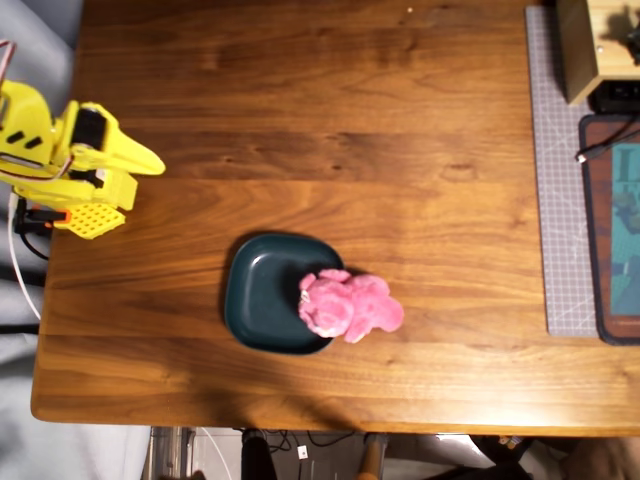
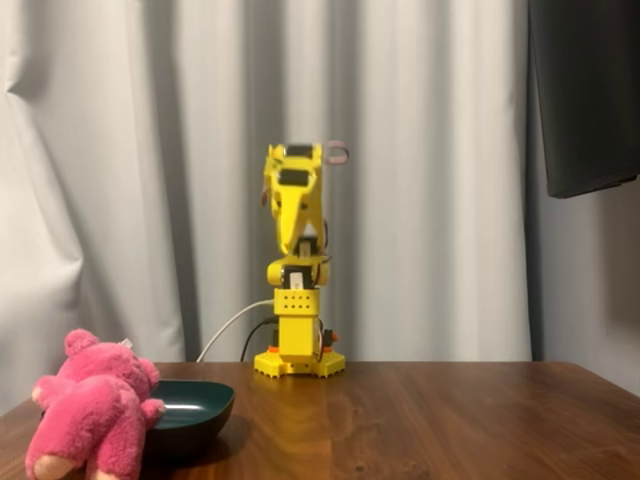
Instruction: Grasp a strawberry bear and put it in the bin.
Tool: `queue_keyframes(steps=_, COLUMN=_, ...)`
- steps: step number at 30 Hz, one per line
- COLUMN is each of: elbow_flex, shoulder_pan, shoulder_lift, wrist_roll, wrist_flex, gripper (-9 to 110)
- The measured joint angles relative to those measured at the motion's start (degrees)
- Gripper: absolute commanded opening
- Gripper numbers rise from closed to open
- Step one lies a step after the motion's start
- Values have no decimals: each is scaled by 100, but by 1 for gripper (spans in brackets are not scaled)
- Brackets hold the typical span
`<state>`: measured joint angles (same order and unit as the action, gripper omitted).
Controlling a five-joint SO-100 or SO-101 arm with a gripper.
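Note:
The strawberry bear [image 1: 350, 305], a fluffy pink plush, lies across the right rim of the dark teal bin [image 1: 262, 300] in the overhead view, partly over the dish and partly on the table. In the fixed view the bear [image 2: 95, 405] leans against the near left side of the bin [image 2: 195, 408]. My yellow gripper [image 1: 152, 162] is folded back at the table's left edge, far from both, with its jaws together and nothing in them. In the fixed view the gripper [image 2: 300, 240] hangs over the arm's base at the back.
A grey cutting mat [image 1: 560, 200] runs along the right side of the table. A wooden box [image 1: 600, 45] and a dark tray with a screen [image 1: 615, 230] sit on it. A white cable [image 2: 230, 330] runs from the arm's base [image 2: 300, 362]. A curtain hangs behind.

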<state>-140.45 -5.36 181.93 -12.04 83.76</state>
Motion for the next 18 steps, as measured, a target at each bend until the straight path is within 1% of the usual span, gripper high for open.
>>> queue_keyframes(steps=2, elbow_flex=-316, shoulder_pan=62, shoulder_lift=387, wrist_roll=0, wrist_flex=-44, gripper=6)
queue_keyframes(steps=4, elbow_flex=-598, shoulder_pan=237, shoulder_lift=659, wrist_roll=0, wrist_flex=-88, gripper=6)
queue_keyframes(steps=8, elbow_flex=-1160, shoulder_pan=264, shoulder_lift=923, wrist_roll=0, wrist_flex=-211, gripper=6)
queue_keyframes(steps=11, elbow_flex=-1529, shoulder_pan=220, shoulder_lift=976, wrist_roll=0, wrist_flex=-334, gripper=8)
queue_keyframes(steps=18, elbow_flex=-2013, shoulder_pan=220, shoulder_lift=984, wrist_roll=0, wrist_flex=-510, gripper=7)
